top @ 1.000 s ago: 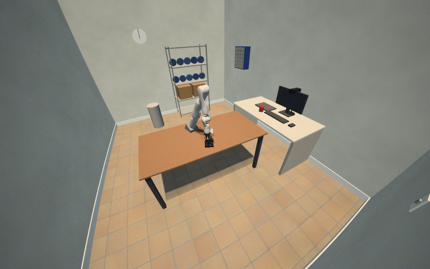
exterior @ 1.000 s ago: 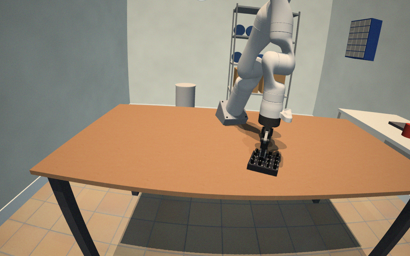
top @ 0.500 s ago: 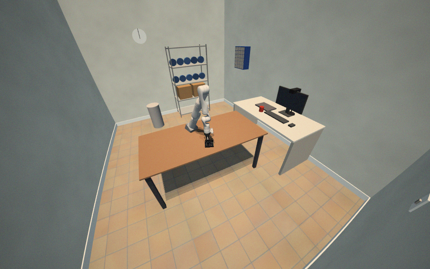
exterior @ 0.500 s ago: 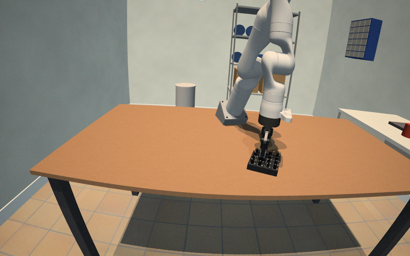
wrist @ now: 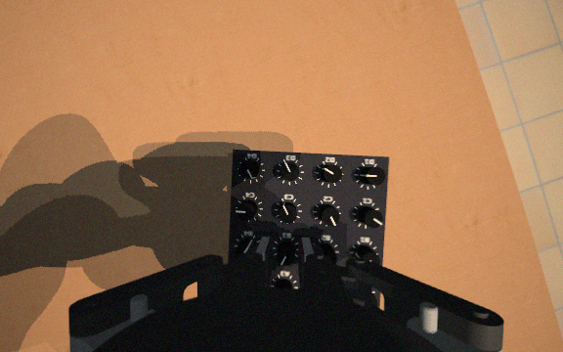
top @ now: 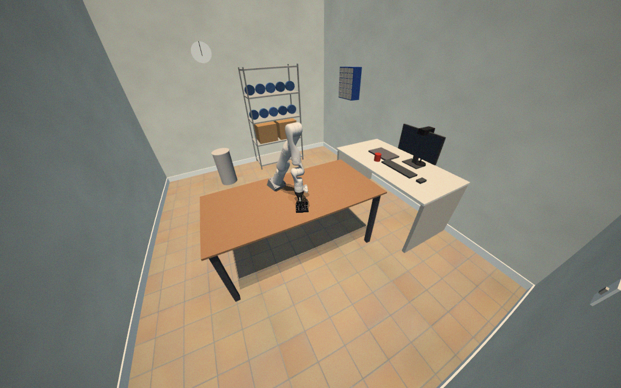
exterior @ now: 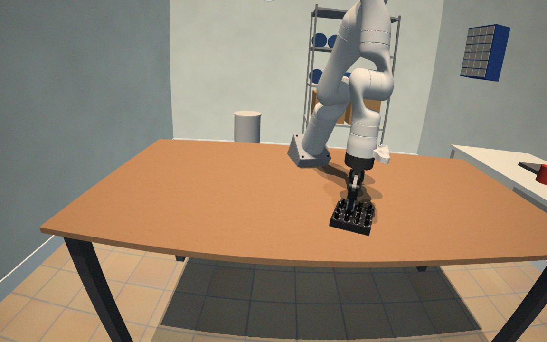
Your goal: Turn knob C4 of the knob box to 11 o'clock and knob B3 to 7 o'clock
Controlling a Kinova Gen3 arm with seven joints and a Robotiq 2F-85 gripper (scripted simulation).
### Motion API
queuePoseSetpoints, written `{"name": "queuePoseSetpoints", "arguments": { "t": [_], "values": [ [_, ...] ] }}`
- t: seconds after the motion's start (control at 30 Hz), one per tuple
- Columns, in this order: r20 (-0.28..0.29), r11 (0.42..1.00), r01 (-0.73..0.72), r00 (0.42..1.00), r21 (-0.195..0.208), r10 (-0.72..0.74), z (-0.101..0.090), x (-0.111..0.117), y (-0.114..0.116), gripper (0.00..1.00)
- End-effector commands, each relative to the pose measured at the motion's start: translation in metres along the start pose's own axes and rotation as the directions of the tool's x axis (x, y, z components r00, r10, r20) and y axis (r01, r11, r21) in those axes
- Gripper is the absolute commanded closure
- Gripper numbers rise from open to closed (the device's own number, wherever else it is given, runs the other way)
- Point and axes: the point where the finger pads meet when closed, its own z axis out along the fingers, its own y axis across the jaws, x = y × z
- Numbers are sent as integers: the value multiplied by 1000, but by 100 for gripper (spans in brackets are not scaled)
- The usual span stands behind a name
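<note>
The black knob box stands on the table. In the wrist view its names are upside down, with the rear toward the bottom. Knob C4 has its line pointing left in the wrist view, at about 3 o'clock. Knob B3 points down and slightly left there, near 1 o'clock. My gripper is slightly open, its fingertips on either side of B3 with a narrow gap at each side. Most of row A is hidden under the gripper.
Knob B4 and knob B2 stand just outside my fingers. Rows C and D show fully in the wrist view. The brown table carries the arm's base behind the box. A white desk stands to the right.
</note>
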Motion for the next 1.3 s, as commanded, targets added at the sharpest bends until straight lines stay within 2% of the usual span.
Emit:
{"name": "queuePoseSetpoints", "arguments": {
  "t": [0.0,0.87,1.27],
  "values": [
    [-1,1000,0,1000,0,0,0,0,0,81],
    [-2,1000,0,1000,0,0,-2,0,0,81],
    [-1,1000,0,1000,0,0,-16,0,0,81]
  ]
}}
